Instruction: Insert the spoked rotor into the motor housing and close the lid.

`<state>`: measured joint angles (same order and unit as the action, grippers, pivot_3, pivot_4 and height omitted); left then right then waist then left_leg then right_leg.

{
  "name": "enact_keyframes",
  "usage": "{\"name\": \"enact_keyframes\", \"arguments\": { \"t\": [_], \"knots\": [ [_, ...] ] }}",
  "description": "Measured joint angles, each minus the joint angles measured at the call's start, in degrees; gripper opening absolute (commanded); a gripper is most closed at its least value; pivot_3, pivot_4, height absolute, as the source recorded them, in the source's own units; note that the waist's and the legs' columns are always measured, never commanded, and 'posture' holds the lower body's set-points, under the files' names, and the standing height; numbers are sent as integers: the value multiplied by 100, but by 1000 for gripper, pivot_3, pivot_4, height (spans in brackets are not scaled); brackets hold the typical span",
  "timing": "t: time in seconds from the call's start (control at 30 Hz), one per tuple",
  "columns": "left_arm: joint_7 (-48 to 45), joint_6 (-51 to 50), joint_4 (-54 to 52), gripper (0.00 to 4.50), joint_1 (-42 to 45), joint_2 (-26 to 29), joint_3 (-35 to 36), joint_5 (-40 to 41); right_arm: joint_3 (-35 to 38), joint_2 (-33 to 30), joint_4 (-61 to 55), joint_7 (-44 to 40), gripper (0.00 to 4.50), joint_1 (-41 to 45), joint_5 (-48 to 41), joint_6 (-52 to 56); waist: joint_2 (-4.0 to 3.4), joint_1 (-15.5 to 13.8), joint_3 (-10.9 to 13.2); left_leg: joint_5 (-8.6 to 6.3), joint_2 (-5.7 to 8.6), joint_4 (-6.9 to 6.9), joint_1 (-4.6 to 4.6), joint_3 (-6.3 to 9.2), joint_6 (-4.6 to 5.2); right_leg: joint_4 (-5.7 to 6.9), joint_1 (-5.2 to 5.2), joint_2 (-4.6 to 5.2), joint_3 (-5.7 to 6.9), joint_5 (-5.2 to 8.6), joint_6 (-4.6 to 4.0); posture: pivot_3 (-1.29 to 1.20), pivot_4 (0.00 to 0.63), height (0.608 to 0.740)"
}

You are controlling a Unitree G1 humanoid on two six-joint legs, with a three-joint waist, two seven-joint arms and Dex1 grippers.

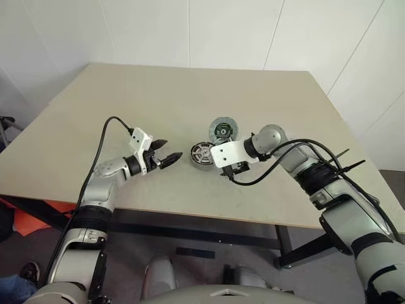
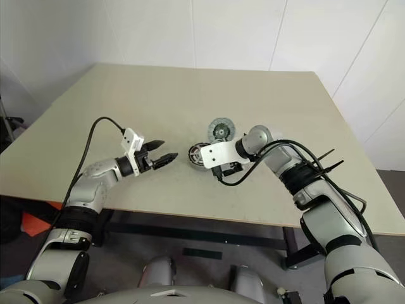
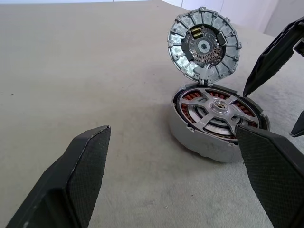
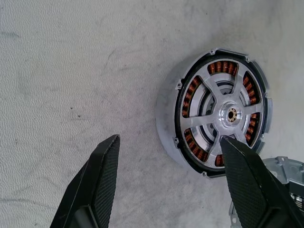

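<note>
- Right wrist view showed the spoked rotor (image 4: 222, 113) already seated in the motor housing (image 4: 165, 118).
- Both the left gripper (image 1: 172, 158) and the right gripper (image 4: 166, 185) stood spread and empty.
- The lid (image 3: 204, 46), lying just beside the housing, likely needed a level, centred placement.

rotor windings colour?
Copper-orange on the spoked rotor, clearest in the right wrist view.

Bare table (image 1: 126, 95) lies all around; only the lid (image 1: 223, 129) crowds the motor housing (image 1: 203, 154).

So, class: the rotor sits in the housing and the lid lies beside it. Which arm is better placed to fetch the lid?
Probably right: the right gripper hangs beside the lid; the left gripper waits across the motor housing.
</note>
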<state>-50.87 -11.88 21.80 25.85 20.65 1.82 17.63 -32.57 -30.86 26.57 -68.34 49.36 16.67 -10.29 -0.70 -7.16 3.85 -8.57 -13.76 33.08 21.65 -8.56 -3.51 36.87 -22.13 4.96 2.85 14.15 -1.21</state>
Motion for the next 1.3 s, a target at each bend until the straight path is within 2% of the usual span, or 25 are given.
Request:
{"name": "enact_keyframes", "arguments": {
  "t": [0.07, 0.13, 0.23, 0.27, 0.3, 0.83, 1.0, 1.03, 1.3],
  "knots": [
    [14, -3, -22, 4429, -17, 0, 0, 0, 0, 15, 3, -18, 3796, -3, 21, -22, 0, 1, 0, 0, 0, 0, 0, 0, 0, 0, 0, 0, 0, 0, 0, 0, 0, 740],
    [21, -5, -37, 4429, -26, 0, 0, 0, -2, 58, 27, -36, 3392, -15, 49, -32, 0, 4, 0, 0, 0, 0, 0, 0, 0, 0, 0, 0, 0, 0, 0, 0, 0, 740],
    [41, -7, -75, 4429, -43, 3, 2, 3, -26, 130, 300, -26, 2535, -19, 137, -99, 0, 3, 0, 0, 0, 0, 0, 0, 0, 0, 0, 0, 0, 0, 0, 0, 0, 740],
    [44, -9, -83, 4429, -60, 10, 3, 4, -8, 160, 426, 26, 2064, -14, 150, -166, 0, 4, 0, 0, 0, 1, 0, 0, 0, 0, 0, 1, 0, 0, 0, 0, 0, 740],
    [45, -10, -87, 4429, -71, 10, 3, 4, 1, 181, 479, 70, 1812, 1, 166, -204, 0, 4, 0, -1, 0, 1, -2, 0, 1, 0, 1, 0, 0, 0, 0, 0, 0, 740],
    [76, -93, -197, 4429, -148, 19, 1, 10, 10, 460, 1423, 480, 1812, 307, 397, -700, 3, 27, -2, 1, -1, 4, -43, 0, -1, 3, 27, 0, -2, -17, -16, 0, 0, 740],
    [87, -115, -198, 4429, -148, 11, -1, 10, 35, 411, 1515, 443, 220, 406, 465, -928, 5, 18, -3, 1, 0, 4, -45, -1, -1, 2, 34, 0, -3, -19, -18, 0, 0, 740],
    [87, -115, -200, 4429, -148, 8, -1, 10, 25, 410, 1504, 395, 31, 386, 475, -966, 10, 18, -6, 1, 0, 4, -48, 0, -1, 2, 38, 0, -3, -19, -18, 0, 0, 740],
    [97, -119, -214, 4429, -153, -14, -1, 10, 142, 321, 997, 298, 4, 170, 436, -747, 10, 14, -6, -4, 0, 3, -1, -2, 7, -8, -4, -1, -3, -19, -19, 0, 0, 740]
  ]
}}
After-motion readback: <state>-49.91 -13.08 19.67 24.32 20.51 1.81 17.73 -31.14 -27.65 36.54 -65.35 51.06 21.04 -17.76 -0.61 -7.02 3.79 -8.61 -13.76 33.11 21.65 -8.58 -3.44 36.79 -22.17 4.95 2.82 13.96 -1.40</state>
